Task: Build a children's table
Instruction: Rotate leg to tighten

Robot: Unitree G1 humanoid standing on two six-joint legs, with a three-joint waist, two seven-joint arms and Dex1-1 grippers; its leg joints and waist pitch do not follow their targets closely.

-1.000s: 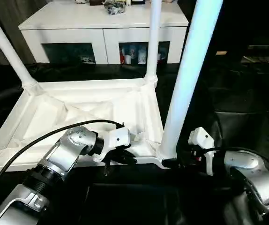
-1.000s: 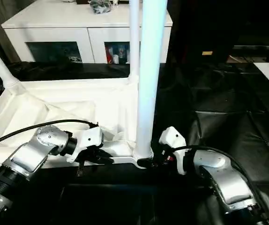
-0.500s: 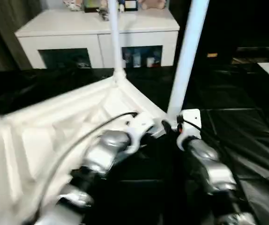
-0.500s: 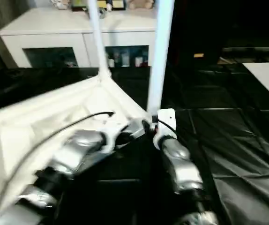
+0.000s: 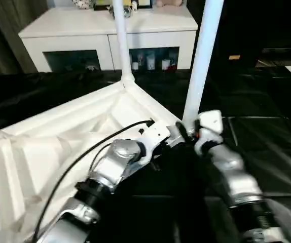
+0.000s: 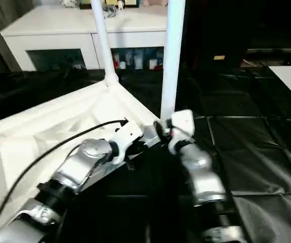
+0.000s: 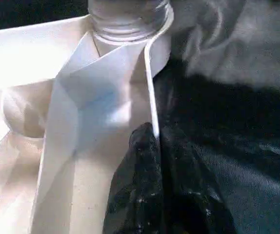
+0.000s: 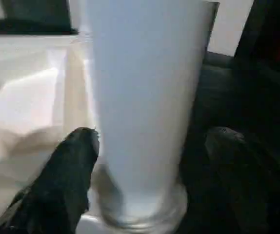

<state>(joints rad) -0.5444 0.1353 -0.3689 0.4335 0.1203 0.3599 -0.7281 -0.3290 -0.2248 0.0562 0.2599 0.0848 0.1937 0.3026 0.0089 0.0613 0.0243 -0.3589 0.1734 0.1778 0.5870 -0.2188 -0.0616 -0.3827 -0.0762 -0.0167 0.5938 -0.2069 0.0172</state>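
Tabletop [image 5: 59,147] lies underside up on black sheeting, legs standing in its sockets. Left gripper [image 7: 152,146] pinches the rim. Right gripper [image 8: 145,156] straddles the near leg [image 5: 198,66] base, fingers apart without contact. Recommend clamping squarely and pressing straight down.

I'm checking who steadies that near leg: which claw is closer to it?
Right. The right claw straddles the near leg at its base, fingers either side. The left claw pinches the tabletop rim beside that corner socket.
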